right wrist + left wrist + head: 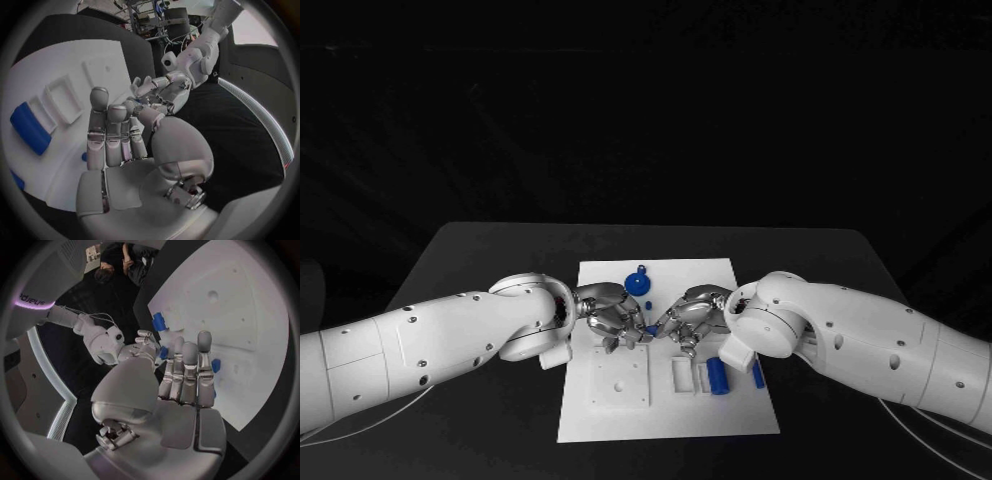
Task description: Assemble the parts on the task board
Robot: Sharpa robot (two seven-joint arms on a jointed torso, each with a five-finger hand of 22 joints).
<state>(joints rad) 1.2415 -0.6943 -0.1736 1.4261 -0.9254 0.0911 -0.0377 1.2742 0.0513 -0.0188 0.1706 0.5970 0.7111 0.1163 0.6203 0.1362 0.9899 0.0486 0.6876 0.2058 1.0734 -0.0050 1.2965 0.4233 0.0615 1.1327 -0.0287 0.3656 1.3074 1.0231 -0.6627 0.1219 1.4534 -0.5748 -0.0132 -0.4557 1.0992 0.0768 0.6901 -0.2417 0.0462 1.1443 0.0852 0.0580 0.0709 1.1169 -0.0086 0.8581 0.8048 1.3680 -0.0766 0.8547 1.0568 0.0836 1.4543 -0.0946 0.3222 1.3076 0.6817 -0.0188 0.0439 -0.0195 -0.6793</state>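
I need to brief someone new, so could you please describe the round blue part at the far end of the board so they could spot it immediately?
Start at the white task board in the middle of the black table. Near its far edge, beyond both hands, lies the round blue part. It is disc-shaped, unlike the long blue pieces at the near right.

A small blue part (651, 329), perhaps pinched, sits hidden between both robot hands.

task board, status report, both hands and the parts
Left hand and right hand meet fingertip to fingertip over task board, small blue part between them. Grip unclear. Nothing blocking.
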